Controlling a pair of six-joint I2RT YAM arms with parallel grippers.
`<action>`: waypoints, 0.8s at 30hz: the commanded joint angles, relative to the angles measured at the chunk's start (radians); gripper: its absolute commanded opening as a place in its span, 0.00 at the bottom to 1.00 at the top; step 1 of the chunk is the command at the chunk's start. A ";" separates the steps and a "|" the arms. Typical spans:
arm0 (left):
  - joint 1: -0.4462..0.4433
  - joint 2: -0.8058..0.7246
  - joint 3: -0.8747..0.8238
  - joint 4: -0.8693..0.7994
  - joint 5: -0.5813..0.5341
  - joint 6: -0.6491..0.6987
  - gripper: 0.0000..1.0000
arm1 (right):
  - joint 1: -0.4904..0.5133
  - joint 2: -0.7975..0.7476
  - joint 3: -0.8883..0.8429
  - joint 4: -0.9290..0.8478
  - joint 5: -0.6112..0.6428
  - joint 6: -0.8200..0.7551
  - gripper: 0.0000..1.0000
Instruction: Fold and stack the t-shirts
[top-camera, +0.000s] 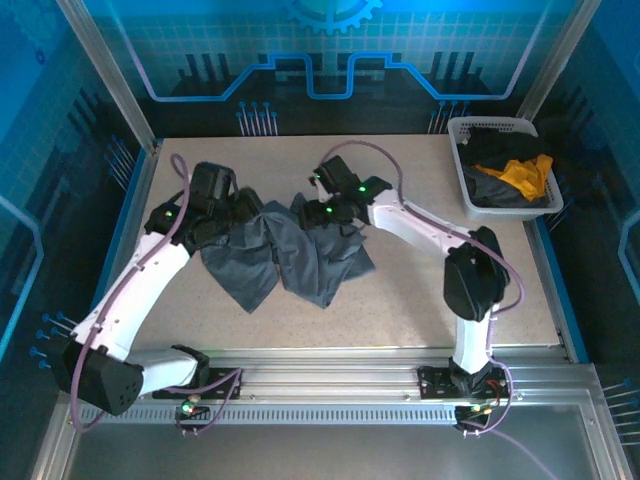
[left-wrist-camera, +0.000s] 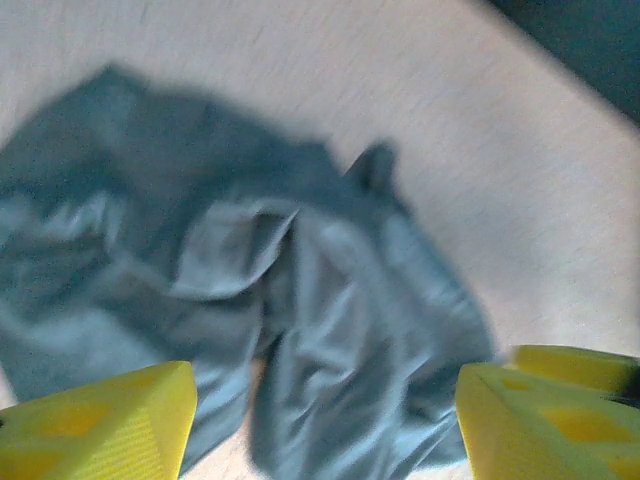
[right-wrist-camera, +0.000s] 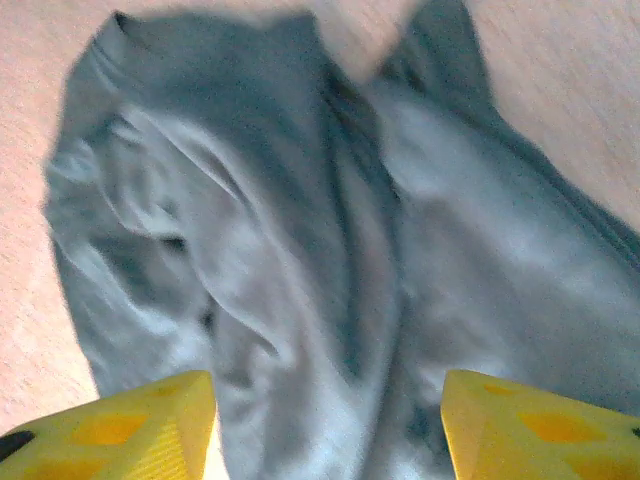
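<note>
I take the white basket (top-camera: 456, 160) as my mark. It holds a heap of cloth: a black shirt (top-camera: 488, 148) toward its far end and an orange-yellow shirt (top-camera: 527, 174) toward its near right side, lying over darker cloth. The grey shirt (top-camera: 290, 255) lies on the table (top-camera: 400, 310), well left of the basket and somewhat nearer the arm bases, not touching it. It is crumpled, not folded: two bunched halves meet along a ridge, and loose flaps spread out on the near side. The right gripper (top-camera: 322, 213) hangs over the part of the shirt closer to the basket. The left gripper (top-camera: 245, 212) hangs over the part farthest from it. Both are well apart from the basket. From the left wrist I see the left gripper (left-wrist-camera: 325, 372) with its yellow fingers (left-wrist-camera: 110, 420) spread wide. Rumpled grey cloth lies below the gap and nothing is pinched between them. That picture is blurred. From the right wrist it is much the same: the right gripper (right-wrist-camera: 328, 378) stands with its jaws wide apart over the grey folds, one finger (right-wrist-camera: 530, 420) at each lower corner, gripping nothing. Neither gripper's tips touch the cloth.
</note>
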 joint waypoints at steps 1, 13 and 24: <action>0.021 -0.011 -0.116 -0.074 0.147 -0.074 0.68 | -0.066 -0.162 -0.183 0.012 -0.025 0.047 0.60; 0.082 0.203 -0.316 0.003 0.160 -0.085 0.77 | -0.056 -0.269 -0.554 -0.002 -0.057 0.033 0.61; 0.213 0.470 -0.305 0.099 0.147 -0.058 0.68 | 0.175 -0.050 -0.326 -0.050 -0.123 -0.105 0.62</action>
